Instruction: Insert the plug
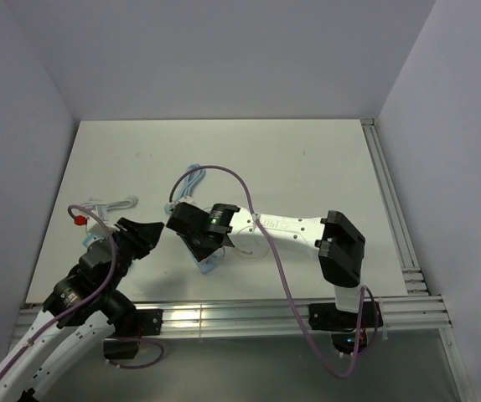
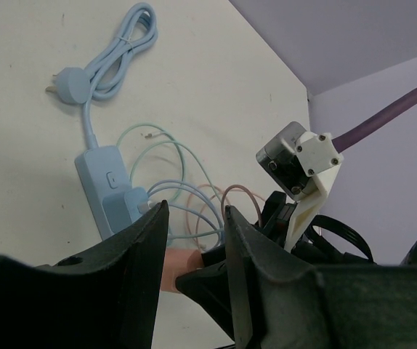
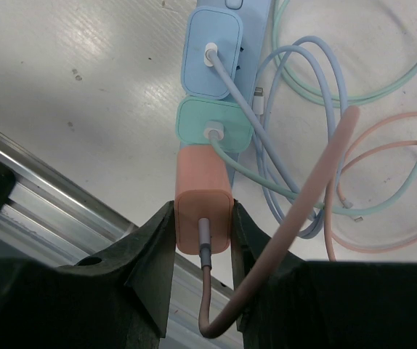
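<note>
The right pincer is clenched across the flanks of the orange plug, and the cable is let trail out behind, so a straight push can be given. The plug is lined up with the green plug and blue plug seated on the power strip, right against the green one. Whether it is fully home cannot be told. The left pincer is held aside, slightly parted, gripping nothing.

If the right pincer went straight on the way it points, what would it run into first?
The right pincer, shut on the orange charger, points at the green charger directly ahead. The orange charger's front looks to be against it, though depth is unclear. The blue charger sits beyond.
</note>
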